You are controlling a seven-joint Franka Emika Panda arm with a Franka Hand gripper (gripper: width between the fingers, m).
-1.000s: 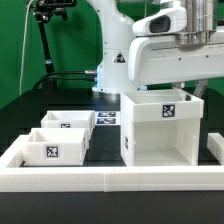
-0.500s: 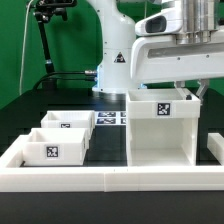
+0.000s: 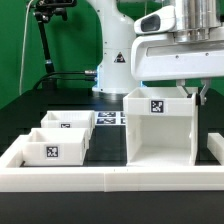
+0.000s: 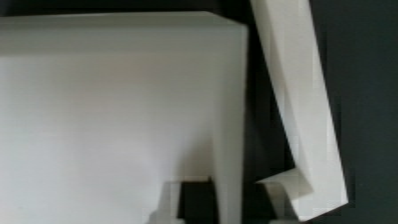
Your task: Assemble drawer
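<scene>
The drawer case (image 3: 175,108) stands upright on the dark table (image 3: 108,145), on the exterior view's right. Its open front and its square tag face the camera. The jaws hang at its top rim, over the side wall on the exterior view's right.

In the wrist view the jaws are nearly shut. One thin wall of the drawer case (image 4: 107,100) runs down between the two fingertips (image 4: 182,208), and they are closed on this wall.

The two trays lie well apart from the jaws, on the exterior view's left. The front tray (image 3: 55,152) shows its tag to the camera, and the rear tray (image 3: 68,122) lies just behind it. The marker board (image 3: 110,118) lies flat on the table beyond them. A low white border wall (image 3: 110,180) runs along the front.
</scene>
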